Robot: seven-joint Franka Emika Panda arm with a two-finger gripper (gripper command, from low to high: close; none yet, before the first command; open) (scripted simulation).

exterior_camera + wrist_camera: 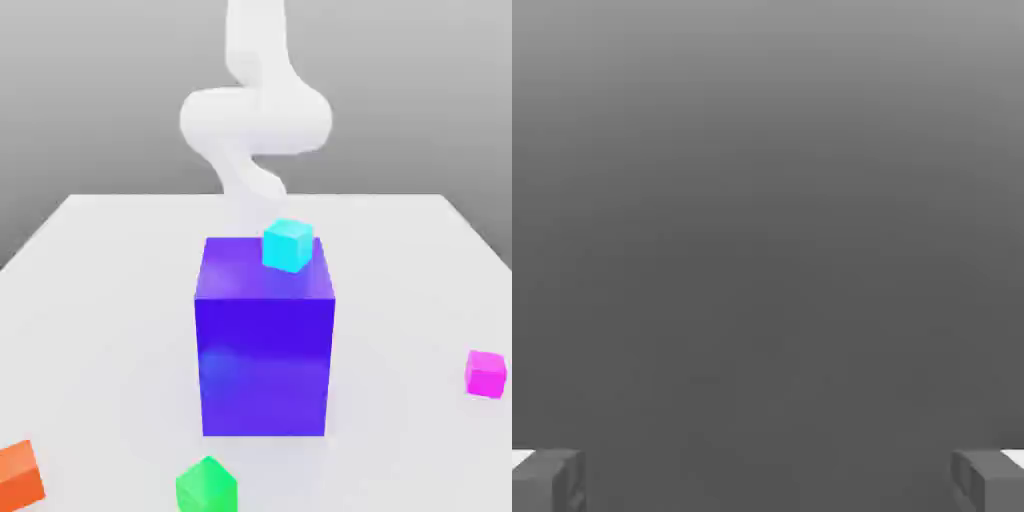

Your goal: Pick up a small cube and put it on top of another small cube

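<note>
Four small cubes surround my choices; the pink cube (485, 375) sits at right on the table (120, 300). My gripper (768, 482) is spread wide, empty; I should centre squarely above before lowering.

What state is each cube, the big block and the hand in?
Cyan cube: on the block's top
Blue-purple block: upright on the table
Magenta cube: on the table, not stacked
Green cube: cut by the picture's edge
Orange cube: likewise cut off
Hand: open, empty
</note>
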